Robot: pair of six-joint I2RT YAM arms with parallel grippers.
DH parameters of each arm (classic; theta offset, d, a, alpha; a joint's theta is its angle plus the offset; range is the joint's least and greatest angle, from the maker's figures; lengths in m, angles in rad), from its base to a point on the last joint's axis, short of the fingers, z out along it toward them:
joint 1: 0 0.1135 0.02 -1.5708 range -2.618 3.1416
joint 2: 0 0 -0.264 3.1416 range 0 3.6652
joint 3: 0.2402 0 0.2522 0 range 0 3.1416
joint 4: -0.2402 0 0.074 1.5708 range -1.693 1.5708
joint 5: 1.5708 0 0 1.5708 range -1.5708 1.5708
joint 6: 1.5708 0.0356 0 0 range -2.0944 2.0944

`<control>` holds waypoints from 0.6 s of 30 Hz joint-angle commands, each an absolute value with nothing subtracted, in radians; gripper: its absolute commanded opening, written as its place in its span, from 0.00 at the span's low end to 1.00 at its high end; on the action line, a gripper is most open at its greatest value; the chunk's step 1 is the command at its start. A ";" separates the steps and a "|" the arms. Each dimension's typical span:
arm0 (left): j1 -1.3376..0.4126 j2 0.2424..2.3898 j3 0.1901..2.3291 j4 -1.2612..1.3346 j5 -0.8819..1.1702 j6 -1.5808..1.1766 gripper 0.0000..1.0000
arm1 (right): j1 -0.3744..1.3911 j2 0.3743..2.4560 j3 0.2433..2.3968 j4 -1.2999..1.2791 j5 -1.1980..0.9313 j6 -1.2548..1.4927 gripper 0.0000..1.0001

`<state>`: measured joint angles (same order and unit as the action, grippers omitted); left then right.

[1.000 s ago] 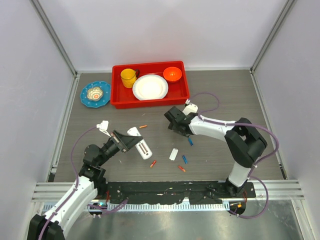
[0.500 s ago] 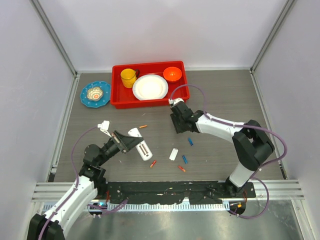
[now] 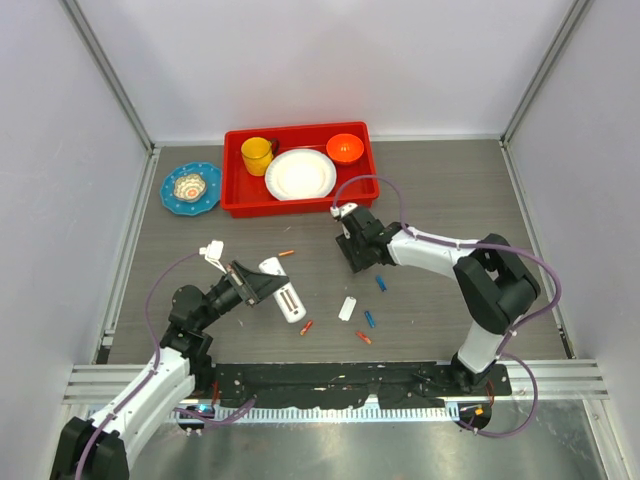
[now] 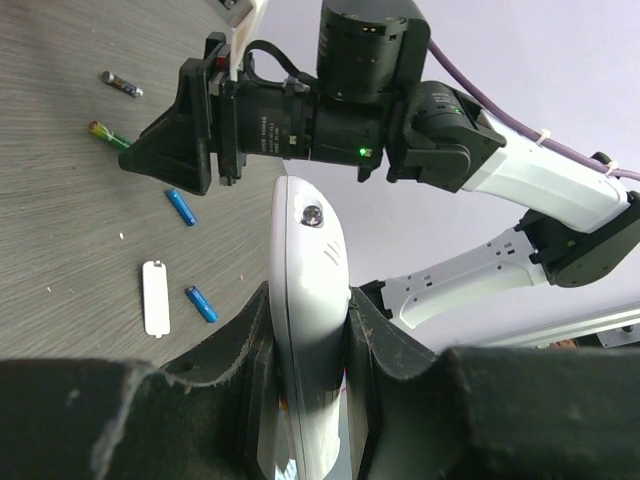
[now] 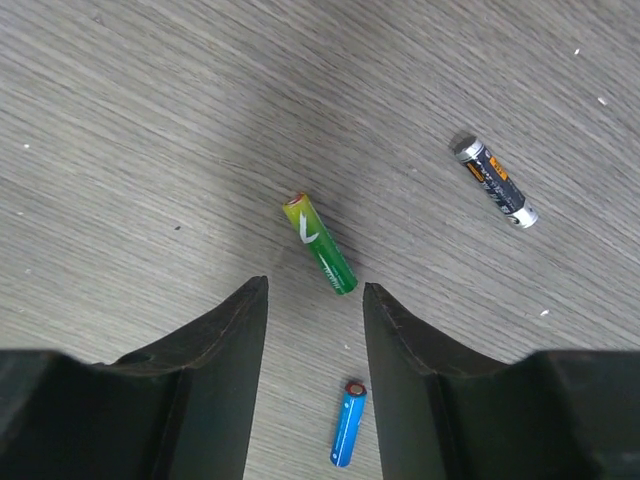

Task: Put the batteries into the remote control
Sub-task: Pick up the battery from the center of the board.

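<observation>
1. While the grey table [image 3: 450, 190] spreads under everything, the white remote control [image 3: 285, 295] is held aslant above its left part, with a dark slot showing on its upper face.
2. Beyond the remote control stands a red tray [image 3: 300, 206] holding a white plate [image 3: 300, 174], a yellow cup [image 3: 257, 155] and an orange bowl [image 3: 345, 148].
3. Beyond and left of the remote control sits a blue plate [image 3: 190, 187].
4. The left gripper [image 4: 310, 350] is clamped around the remote control's middle, with a finger pressed to each side.
5. The right gripper [image 5: 313, 290] hangs well to the right of the remote control, its fingers apart and nothing between them.
6. A small white cover [image 3: 347, 308] lies to the right of the remote control's near end.
7. A green battery [image 5: 320, 245] lies just ahead of the right gripper's gap, with a dark battery [image 5: 495, 183] and a blue battery [image 5: 348, 437] nearby. An orange battery [image 3: 286, 253] lies just beyond the remote control's far end. An orange-red battery [image 3: 306, 327] lies just beside its near end.
</observation>
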<state>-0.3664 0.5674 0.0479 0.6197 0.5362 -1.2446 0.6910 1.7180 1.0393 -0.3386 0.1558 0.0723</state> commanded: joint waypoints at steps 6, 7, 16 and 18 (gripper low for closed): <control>-0.370 0.557 0.038 0.686 0.548 -1.232 0.00 | 0.666 1.747 1.060 -0.290 0.138 0.058 0.43; -0.370 0.557 0.038 0.686 0.546 -1.232 0.00 | 0.666 1.752 1.061 -0.290 0.135 0.060 0.43; -0.371 0.561 0.034 0.687 0.541 -1.229 0.00 | 0.664 1.772 1.055 -0.285 0.100 0.083 0.32; -0.371 0.560 0.032 0.686 0.541 -1.229 0.00 | 0.664 1.770 1.051 -0.285 0.095 0.095 0.29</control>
